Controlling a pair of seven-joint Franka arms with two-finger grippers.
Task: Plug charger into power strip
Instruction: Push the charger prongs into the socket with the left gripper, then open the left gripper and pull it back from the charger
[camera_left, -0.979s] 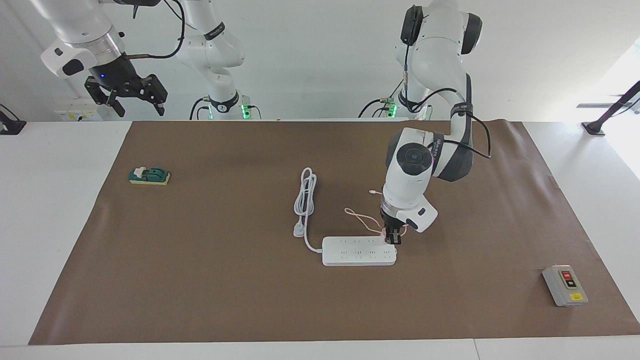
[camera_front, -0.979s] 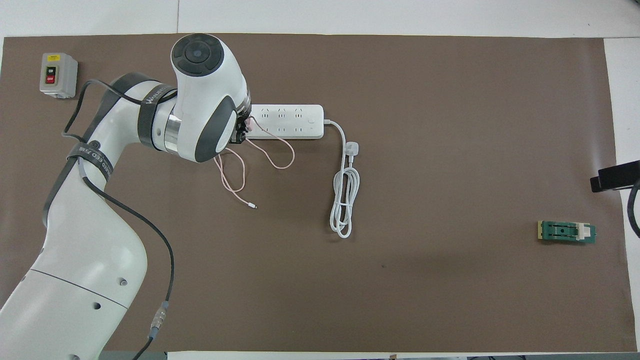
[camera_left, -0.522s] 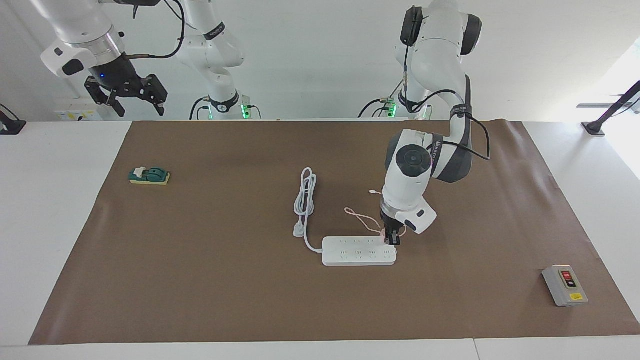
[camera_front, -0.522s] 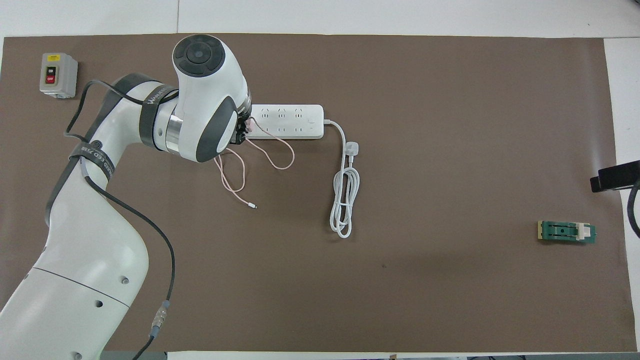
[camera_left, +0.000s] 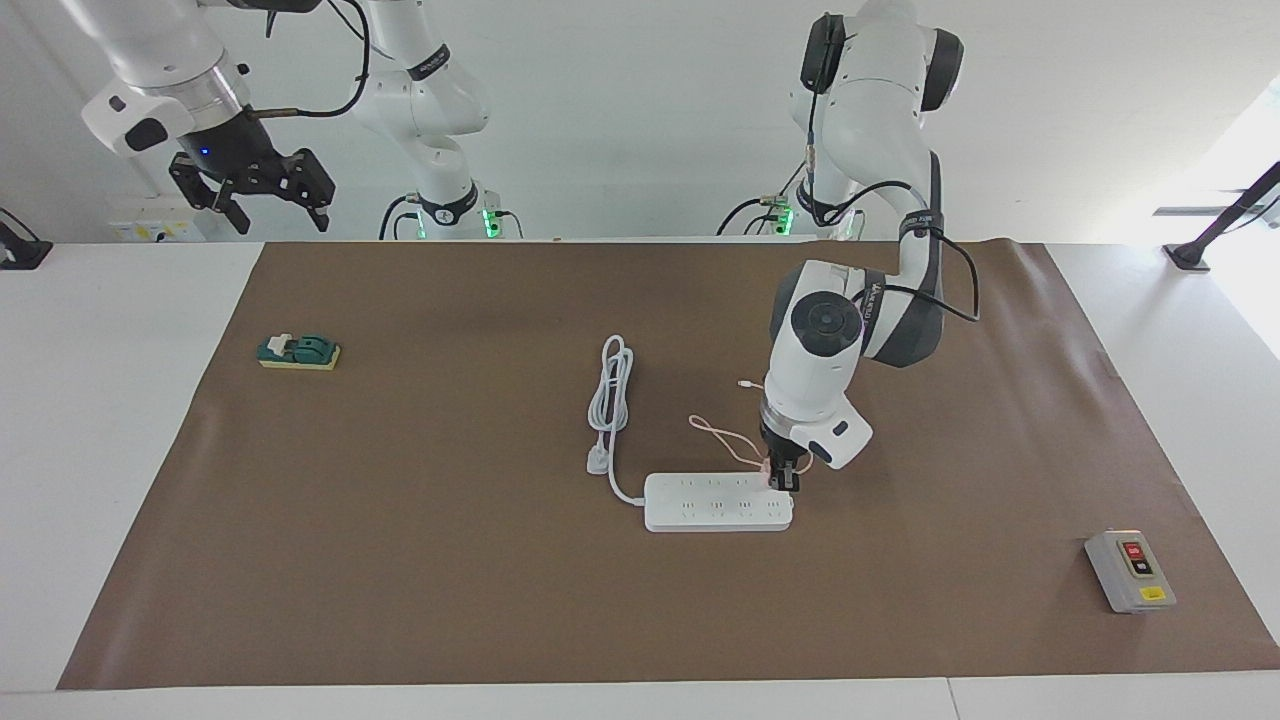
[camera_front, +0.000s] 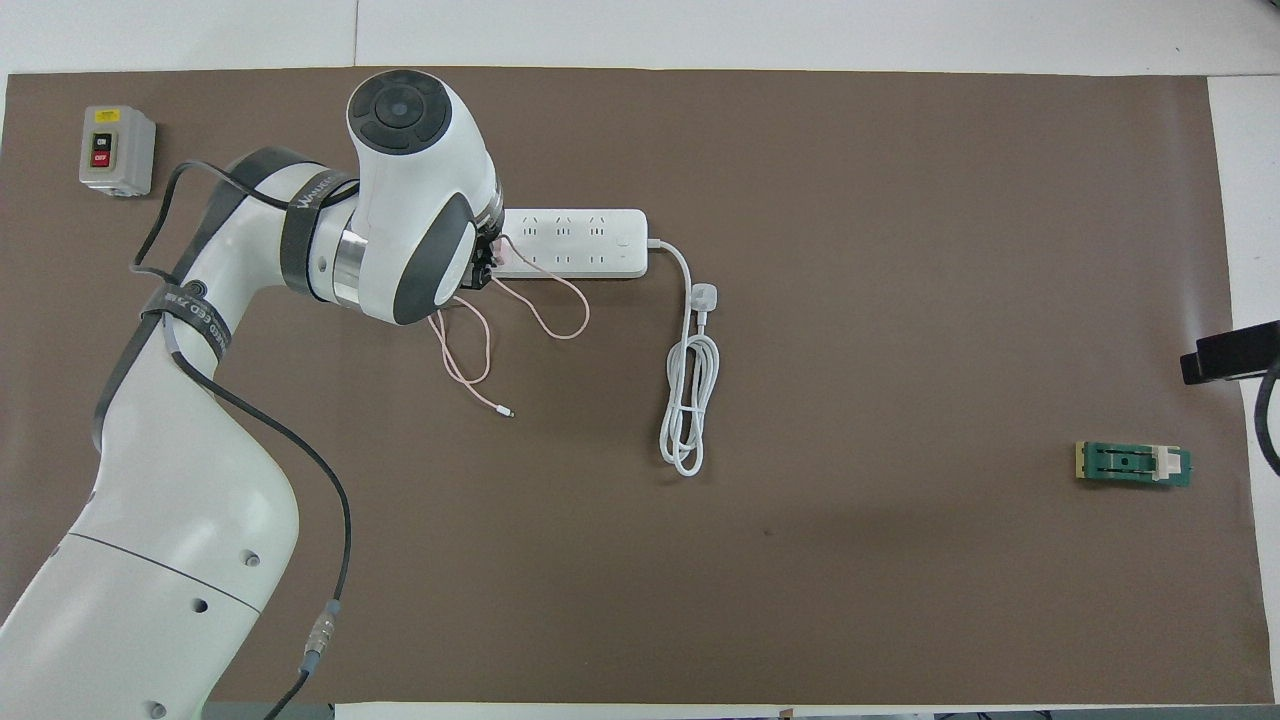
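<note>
The grey switch box (camera_front: 117, 150) carries a black button marked "ON" above a red button marked "OFF", under a small yellow label too small to read. Black bands around the left arm (camera_front: 210, 330) bear white lettering, possibly "WALKER".

The left gripper (camera_front: 484, 262) is seen clamped on the charger (camera_front: 497, 256) at the power strip (camera_front: 575, 243), at its end toward the left arm. The charger's pink cable (camera_front: 470, 350) is looped nearer the robots. A grey switch box (camera_front: 117, 150) is set apart on the worktop (camera_front: 900, 300).
</note>
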